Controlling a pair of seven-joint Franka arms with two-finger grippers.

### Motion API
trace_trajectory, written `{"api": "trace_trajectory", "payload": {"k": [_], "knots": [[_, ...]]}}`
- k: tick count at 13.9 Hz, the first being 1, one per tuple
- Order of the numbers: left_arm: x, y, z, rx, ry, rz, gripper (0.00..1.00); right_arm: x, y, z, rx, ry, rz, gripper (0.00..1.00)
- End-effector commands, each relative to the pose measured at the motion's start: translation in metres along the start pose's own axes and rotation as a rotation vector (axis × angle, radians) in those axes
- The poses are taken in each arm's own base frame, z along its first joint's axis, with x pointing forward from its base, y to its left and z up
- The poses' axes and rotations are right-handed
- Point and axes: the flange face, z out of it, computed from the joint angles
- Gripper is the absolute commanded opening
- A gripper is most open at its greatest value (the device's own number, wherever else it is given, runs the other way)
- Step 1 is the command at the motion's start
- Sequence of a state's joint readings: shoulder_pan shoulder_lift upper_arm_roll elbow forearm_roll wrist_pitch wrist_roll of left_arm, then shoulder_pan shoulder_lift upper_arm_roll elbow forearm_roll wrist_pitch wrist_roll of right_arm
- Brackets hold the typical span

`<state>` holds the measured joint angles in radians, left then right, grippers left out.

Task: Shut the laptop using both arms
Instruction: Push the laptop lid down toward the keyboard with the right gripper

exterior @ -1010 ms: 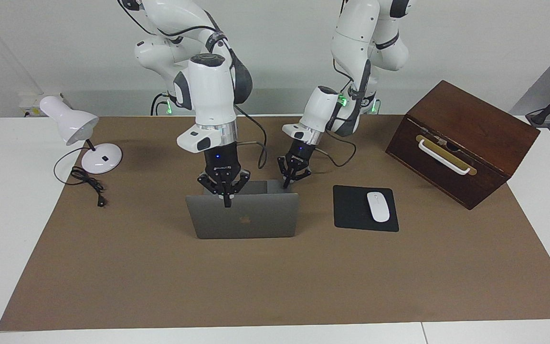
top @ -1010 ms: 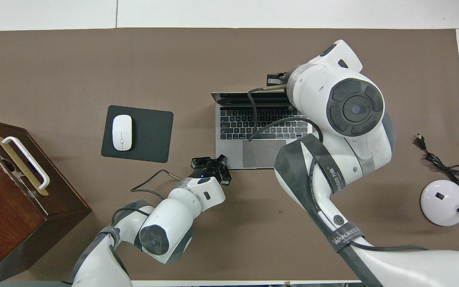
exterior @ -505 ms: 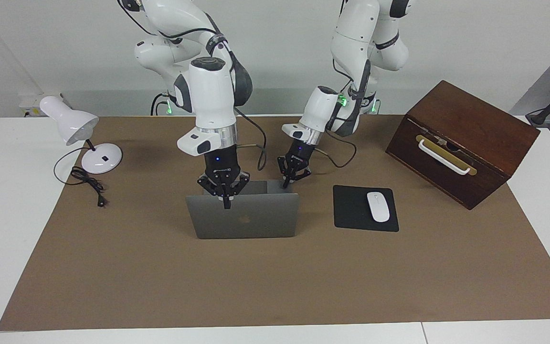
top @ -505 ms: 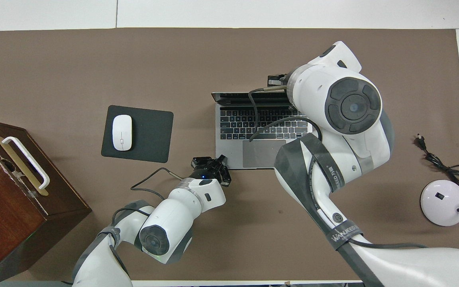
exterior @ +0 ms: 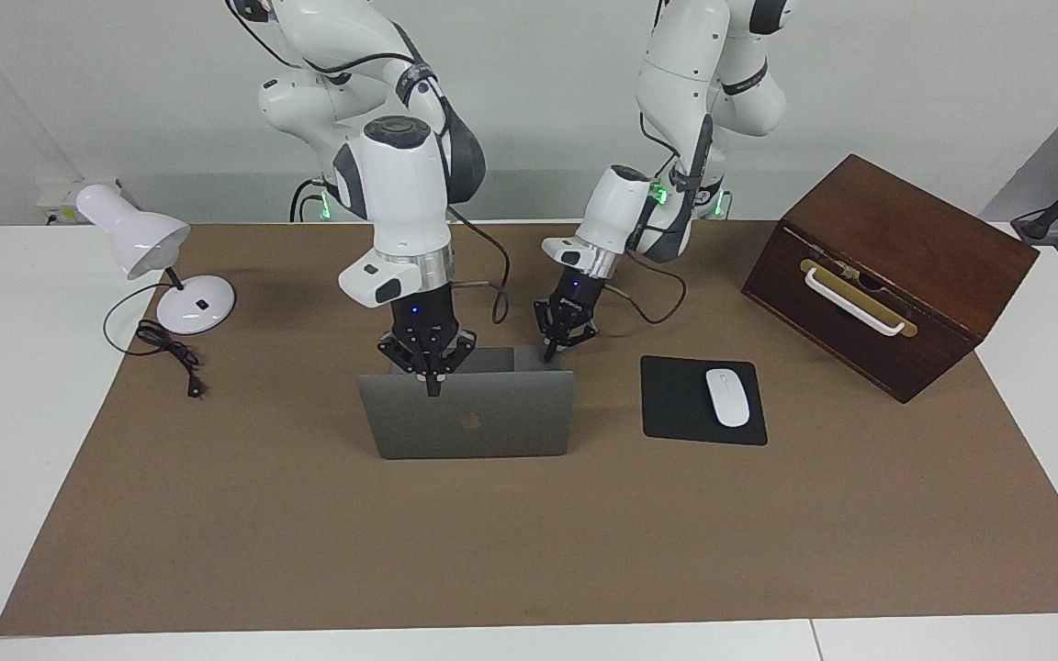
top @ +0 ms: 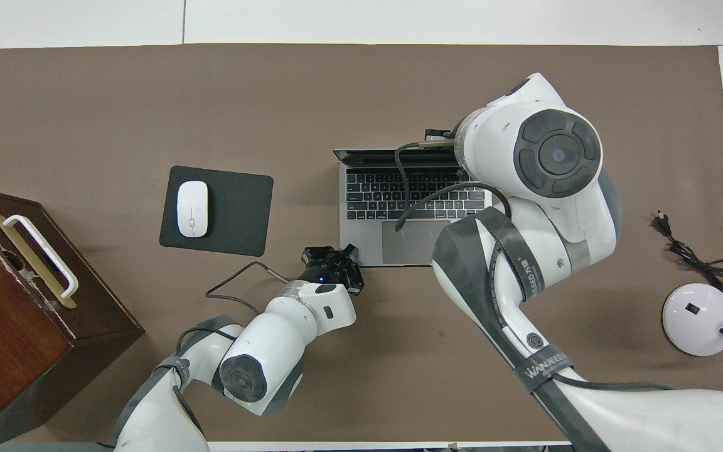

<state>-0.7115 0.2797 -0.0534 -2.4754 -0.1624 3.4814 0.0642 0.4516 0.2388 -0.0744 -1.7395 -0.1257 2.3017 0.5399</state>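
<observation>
While the brown mat covered most of the white table, the dark wooden box with a white handle sat at the left arm's end, biggest thing on it. Both white jointed arms reached down over the middle. Slim silver-grey laptop stood open mid-mat, lid roughly upright, apple logo facing away from the robots, keyboard toward them. Right gripper, fingers pinched together w/ nothing held, hung pointing down at the lid's top edge, tip in front of the lid's outer face; contact not clear. Left gripper, also closed on nothing, tip down at the base's corner nearest the robots, toward the left arm's end. Black mouse pad lay beside the laptop toward the box, white mouse on it. White desk lamp w/ black cord stood at the right arm's end.
</observation>
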Motion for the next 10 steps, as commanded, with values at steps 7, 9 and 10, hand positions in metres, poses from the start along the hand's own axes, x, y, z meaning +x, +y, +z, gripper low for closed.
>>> {"api": "trace_trajectory", "payload": {"k": [7,9,10], "knots": [[-0.023,-0.001,0.020,0.008,-0.042,0.032,0.00,-0.016,0.008,-0.003,0.057,-0.202,0.041,0.00],[-0.024,-0.001,0.020,0.007,-0.043,0.035,0.00,-0.019,0.012,0.000,0.045,-0.230,0.035,0.00],[-0.024,0.000,0.020,0.004,-0.042,0.042,0.00,-0.021,0.013,0.002,0.042,-0.238,0.031,0.00]]}}
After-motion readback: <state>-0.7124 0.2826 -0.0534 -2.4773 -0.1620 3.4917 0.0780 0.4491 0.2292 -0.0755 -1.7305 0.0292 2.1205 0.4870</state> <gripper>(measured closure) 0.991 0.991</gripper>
